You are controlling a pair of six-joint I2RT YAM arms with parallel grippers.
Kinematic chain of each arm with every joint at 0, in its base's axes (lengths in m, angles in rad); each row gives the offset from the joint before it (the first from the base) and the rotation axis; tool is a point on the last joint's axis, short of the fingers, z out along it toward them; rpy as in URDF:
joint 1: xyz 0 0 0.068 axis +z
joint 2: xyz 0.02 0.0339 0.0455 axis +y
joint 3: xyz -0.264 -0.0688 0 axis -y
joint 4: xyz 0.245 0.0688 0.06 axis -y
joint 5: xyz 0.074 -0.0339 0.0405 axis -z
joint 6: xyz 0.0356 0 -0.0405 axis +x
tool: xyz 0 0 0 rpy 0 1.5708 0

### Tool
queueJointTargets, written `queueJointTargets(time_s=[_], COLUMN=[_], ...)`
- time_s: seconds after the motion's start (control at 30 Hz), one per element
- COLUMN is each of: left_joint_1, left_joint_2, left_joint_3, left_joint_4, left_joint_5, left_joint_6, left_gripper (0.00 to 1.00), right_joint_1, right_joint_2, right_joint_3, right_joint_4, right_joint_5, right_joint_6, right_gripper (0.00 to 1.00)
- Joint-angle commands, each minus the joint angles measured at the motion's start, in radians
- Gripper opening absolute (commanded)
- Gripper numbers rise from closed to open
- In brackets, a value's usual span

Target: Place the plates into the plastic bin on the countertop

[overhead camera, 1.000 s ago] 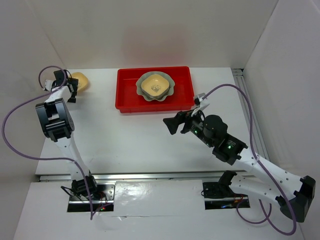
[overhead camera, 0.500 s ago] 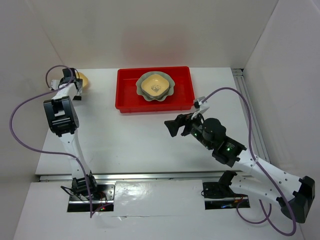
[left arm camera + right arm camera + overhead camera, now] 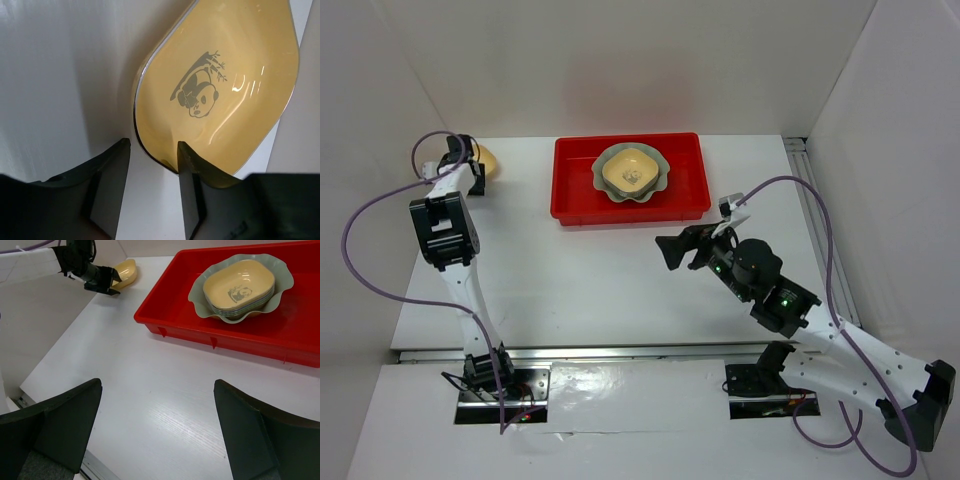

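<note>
The step in hand is the pickup of the last loose plate. The yellow dish (image 3: 220, 85) lies on the desk (image 3: 580, 270) well to the left of the red plastic bin (image 3: 575, 182), close to the left wall. The left hand (image 3: 152, 150) is set over the dish's near rim. One finger (image 3: 107, 180) stands outside on the desk side and the other finger (image 3: 192, 195) reaches over the inner slope. The two are partly apart with the rim between them, not clamped on it.

To do this well, the pinch should probably land squarely on the rim rather than on the sloping, glossy inside, where a finger could slide off. The outer finger needs to get under the lip without pushing the dish toward the wall. A straight lift before any sideways travel toward the bin would likely keep the dish from tipping out of a one-edge grip.

The bin holds a pale-green scalloped dish (image 3: 197, 300), set near its middle. A stack of smaller dishes nests in it, topped by a yellow panda dish (image 3: 239, 287). Rims of others show beneath it, but their colours cannot be told apart. The rest of the bin floor is bare.

The right hand (image 3: 159, 390) hangs over the desk just in front of the bin's near right corner, its fingers spread wide and holding nothing.
</note>
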Motion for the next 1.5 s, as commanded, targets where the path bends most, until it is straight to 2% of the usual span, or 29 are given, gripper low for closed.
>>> queueJointTargets(time_s=[0.0, 0.07, 0.2, 0.23, 0.27, 0.37, 0.47, 0.6, 0.63, 0.8, 0.93, 1.0, 1.07, 1.13, 1.2, 1.23, 1.33, 1.47], left_joint_1=[0.009, 0.019, 0.019, 0.019, 0.019, 0.019, -0.004, -0.05, -0.061, -0.148, -0.243, -0.318, -0.371, -0.443, -0.469, -0.478, -0.518, -0.589], left_joint_2=[0.039, 0.048, 0.048, 0.048, 0.034, -0.021, -0.143, -0.382, -0.424, -0.704, -0.788, -0.788, -0.719, -0.665, -0.592, -0.569, -0.491, -0.371], left_joint_3=[0.032, 0.043, 0.039, 0.025, 0.025, -0.024, -0.102, -0.274, -0.29, -0.369, -0.376, -0.345, -0.26, -0.201, -0.138, -0.114, -0.101, -0.012], left_joint_4=[-0.054, -0.054, -0.063, -0.063, -0.063, -0.063, -0.032, 0.165, 0.191, 0.202, 0.202, 0.202, 0.192, 0.148, 0.129, 0.129, 0.129, 0.1], left_joint_5=[-0.013, -0.002, 0.022, 0.038, 0.05, 0.113, 0.095, 0.122, 0.133, 0.066, 0.105, 0.143, 0.193, 0.173, 0.173, 0.217, 0.253, 0.21], left_joint_6=[-0.018, -0.009, -0.008, -0.008, 0.005, 0.07, 0.134, 0.281, 0.341, 0.427, 0.51, 0.567, 0.623, 0.636, 0.636, 0.616, 0.591, 0.571], left_gripper=[0.53, 0.48, 0.21, 0.03, 0.0, 0.0, 0.0, 0.0, 0.0, 0.0, 0.0, 0.0, 0.0, 0.0, 0.0, 0.0, 0.0, 0.0], right_joint_1=[0.009, 0.009, 0.009, 0.009, 0.009, 0.009, 0.009, 0.009, 0.009, 0.018, 0.018, 0.018, 0.018, 0.018, 0.018, 0.018, 0.018, 0.018], right_joint_2=[-0.013, -0.013, 0.006, 0.006, 0.006, 0.006, -0.008, -0.029, -0.029, 0.001, -0.034, -0.058, -0.081, -0.124, -0.15, -0.176, -0.212, -0.221], right_joint_3=[-0.011, -0.011, -0.002, -0.002, -0.002, 0.008, 0.008, -0.009, -0.021, -0.023, 0.014, 0.046, 0.083, 0.11, 0.164, 0.179, 0.236, 0.29], right_joint_4=[0.039, 0.039, 0.039, 0.039, 0.039, 0.039, 0.028, 0.035, 0.036, -0.004, -0.045, -0.07, -0.113, -0.154, -0.196, -0.231, -0.289, -0.352], right_joint_5=[0.033, 0.033, 0.033, 0.033, 0.033, 0.007, -0.017, -0.039, -0.012, 0.087, 0.131, 0.143, 0.177, 0.22, 0.261, 0.292, 0.341, 0.393], right_joint_6=[-0.008, -0.008, -0.017, -0.017, -0.017, 0.001, 0.024, 0.033, 0.033, 0.024, 0.013, 0.013, 0.004, -0.005, -0.025, -0.034, -0.034, -0.034], right_gripper=[1.0, 1.0, 1.0, 1.0, 1.0, 1.0, 1.0, 1.0, 1.0, 1.0, 1.0, 1.0, 1.0, 1.0, 1.0, 1.0, 1.0, 1.0])
